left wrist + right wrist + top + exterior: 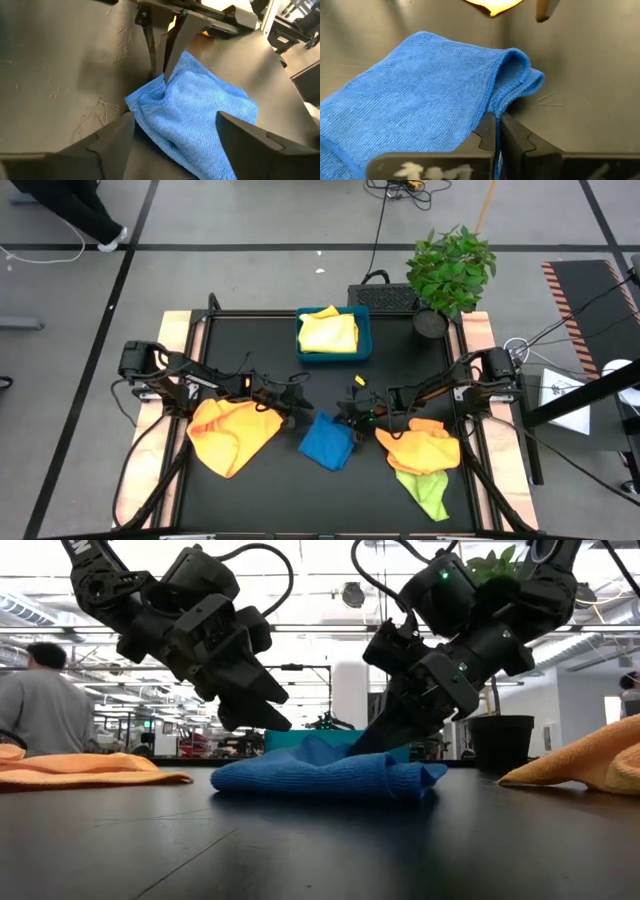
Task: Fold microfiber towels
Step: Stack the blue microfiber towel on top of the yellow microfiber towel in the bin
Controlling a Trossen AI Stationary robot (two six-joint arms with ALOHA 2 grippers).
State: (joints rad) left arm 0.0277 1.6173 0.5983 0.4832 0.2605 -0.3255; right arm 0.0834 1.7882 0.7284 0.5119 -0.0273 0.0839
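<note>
Soft blue microfiber towel (327, 441), partly folded, bunched at table centre front, between orange-yellow towel (232, 430) and orange-yellow-over-lime-green pile (424, 460). Pale yellow folded towel (329, 332) already in rigid blue rectangular tray (366, 340). Left gripper (262, 712) above blue towel, fingers spread, released, nothing held. Right gripper (498, 131) clenched on a towel edge. Cloth judged light, limp, grippy; likely to slump and unfold. Best pinched at corners or along doubled hem.

Blue towel (327, 442) centre; orange towel (232, 432); lime towel (426, 491); blue tray (364, 330).
</note>
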